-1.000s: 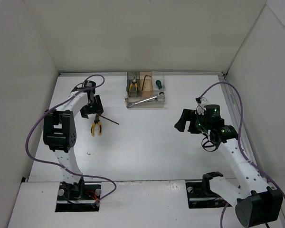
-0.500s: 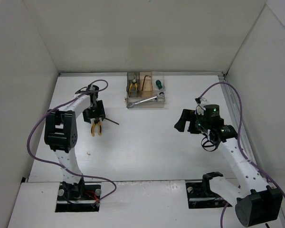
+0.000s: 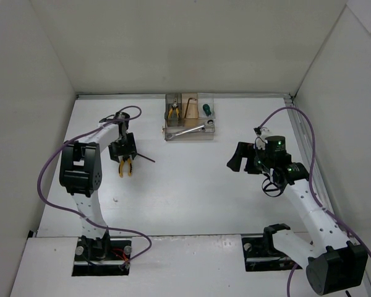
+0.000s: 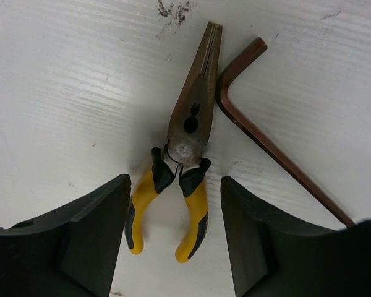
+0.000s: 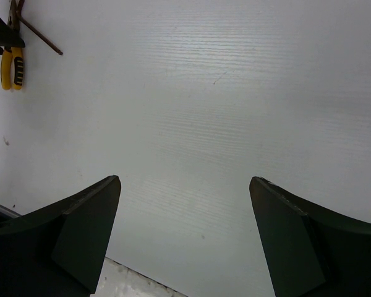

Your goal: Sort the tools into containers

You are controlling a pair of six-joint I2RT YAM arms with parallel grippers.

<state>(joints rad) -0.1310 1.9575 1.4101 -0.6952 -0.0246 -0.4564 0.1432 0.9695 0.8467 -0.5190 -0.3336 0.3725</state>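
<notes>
Yellow-handled pliers (image 4: pixel 185 142) lie shut on the white table, nose pointing away from me; they also show in the top view (image 3: pixel 125 166). A dark L-shaped hex key (image 4: pixel 260 133) lies just to their right, its bend touching the nose; it appears as a thin rod from above (image 3: pixel 146 158). My left gripper (image 4: pixel 173 180) is open, its fingers either side of the pliers' handles, close above the table (image 3: pixel 123 154). The clear organizer box (image 3: pixel 201 137) at the back holds another pair of pliers (image 3: pixel 172 111), a hex key (image 3: pixel 188 106), a green-handled screwdriver (image 3: pixel 206 110) and a silver wrench (image 3: pixel 190 130). My right gripper (image 3: pixel 238 158) is open and empty.
White walls close in the table on the left, back and right. Purple cables (image 3: pixel 49 167) loop beside both arms. In the right wrist view the open gripper (image 5: pixel 185 179) looks over bare table, with the pliers (image 5: pixel 11 65) far off at the top left.
My left gripper has shifted slightly toward me and down over the pliers' handles. The pliers and hex key have not moved. The right arm is still.
</notes>
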